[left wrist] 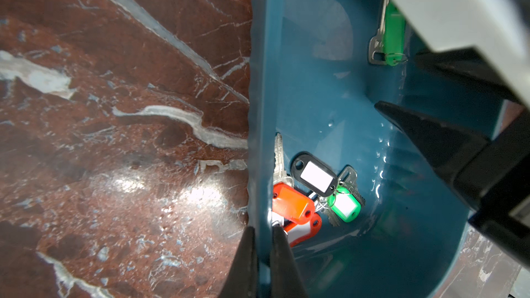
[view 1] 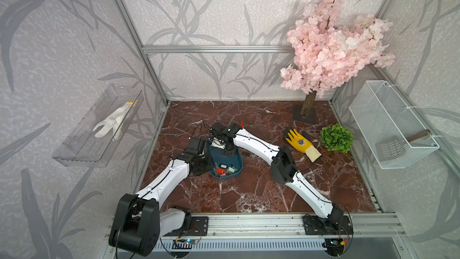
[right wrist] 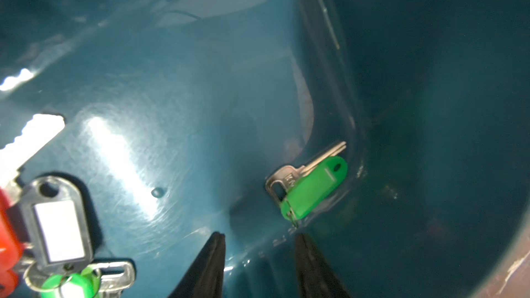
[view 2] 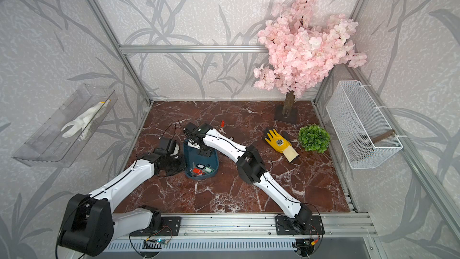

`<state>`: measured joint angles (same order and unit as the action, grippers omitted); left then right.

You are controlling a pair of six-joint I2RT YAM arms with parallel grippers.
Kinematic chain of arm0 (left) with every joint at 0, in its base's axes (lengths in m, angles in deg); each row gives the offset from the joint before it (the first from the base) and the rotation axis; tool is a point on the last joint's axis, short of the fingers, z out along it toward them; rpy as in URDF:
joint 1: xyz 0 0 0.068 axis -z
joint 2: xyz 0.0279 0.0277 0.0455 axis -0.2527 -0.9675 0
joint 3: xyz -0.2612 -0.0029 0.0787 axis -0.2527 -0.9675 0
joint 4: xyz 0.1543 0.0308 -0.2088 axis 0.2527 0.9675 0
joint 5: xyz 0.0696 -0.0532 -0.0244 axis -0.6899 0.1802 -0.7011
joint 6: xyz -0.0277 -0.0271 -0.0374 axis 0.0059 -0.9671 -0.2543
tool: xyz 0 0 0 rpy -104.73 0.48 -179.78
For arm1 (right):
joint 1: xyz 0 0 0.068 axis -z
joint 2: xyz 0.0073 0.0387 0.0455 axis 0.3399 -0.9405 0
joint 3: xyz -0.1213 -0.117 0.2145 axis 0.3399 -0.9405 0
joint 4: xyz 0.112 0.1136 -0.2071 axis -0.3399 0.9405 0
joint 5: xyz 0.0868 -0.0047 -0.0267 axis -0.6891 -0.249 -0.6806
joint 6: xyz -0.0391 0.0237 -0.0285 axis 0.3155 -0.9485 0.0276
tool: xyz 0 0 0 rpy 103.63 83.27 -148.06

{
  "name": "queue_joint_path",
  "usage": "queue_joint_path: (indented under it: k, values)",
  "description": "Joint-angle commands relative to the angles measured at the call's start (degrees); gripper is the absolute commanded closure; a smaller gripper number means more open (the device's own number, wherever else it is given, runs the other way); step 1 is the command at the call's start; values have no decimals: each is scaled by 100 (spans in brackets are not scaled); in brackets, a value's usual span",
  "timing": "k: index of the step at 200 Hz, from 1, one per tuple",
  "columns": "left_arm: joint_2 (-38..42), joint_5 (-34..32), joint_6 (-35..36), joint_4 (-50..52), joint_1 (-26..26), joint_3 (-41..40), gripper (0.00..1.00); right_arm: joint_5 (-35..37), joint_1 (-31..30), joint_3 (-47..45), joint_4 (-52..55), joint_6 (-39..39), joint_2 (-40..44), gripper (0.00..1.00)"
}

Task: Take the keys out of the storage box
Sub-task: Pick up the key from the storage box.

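Nearest the lens in the left wrist view, the left gripper is clenched on the long wall of the storage box — one finger outside, one inside, teal plastic between. Judged purpose: anchor the light box so it cannot slide while the other arm works inside. In the top views this clamp sits at the box's 9 o'clock side.

The right gripper hangs inside the box at its 12 o'clock end. Its jaws are released with nothing between them, and the tips are just short of a green-tagged key lying against the foot of the wall. That placement suggests this key is the next pick; the curved corner likely leaves little room for the outer finger.

Other keys — red, black and green tags, overlapping — lie heaped at the box's 6 o'clock end. A red-tagged key lies outside the box on the marble table, at the box's 1 o'clock.

Yellow work glove and green plant ball sit at 3 o'clock, side by side. Neither blocks the arms.
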<state>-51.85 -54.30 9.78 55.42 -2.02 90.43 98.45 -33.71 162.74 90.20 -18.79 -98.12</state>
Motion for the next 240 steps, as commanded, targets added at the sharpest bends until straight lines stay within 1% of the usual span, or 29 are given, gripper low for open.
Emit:
queue_joint_path:
  k: [1, 104, 146, 172, 199, 219, 240]
  values:
    - [52, -88, -108, 277, 13, -95, 98, 193, -19, 146, -95, 55, -158, 58]
    - [70, -186, -85, 362, 12, -86, 98, 406, 31, 171, -306, 232, -428, 64]
    - [72, -200, -82, 368, 12, -83, 98, 225, 85, 171, -253, 220, -474, 66]
    - [81, -203, -82, 376, 12, -78, 98, 169, 97, 168, -174, 237, -549, 73]
    - [99, -207, -82, 394, 13, -73, 98, 185, 103, 168, -139, 231, -612, 76]
    - [120, -233, -86, 406, 12, -80, 98, 246, 108, 163, -112, 232, -628, 83]
    - [132, -248, -91, 409, 12, -78, 98, 339, 104, 163, -102, 223, -594, 87]
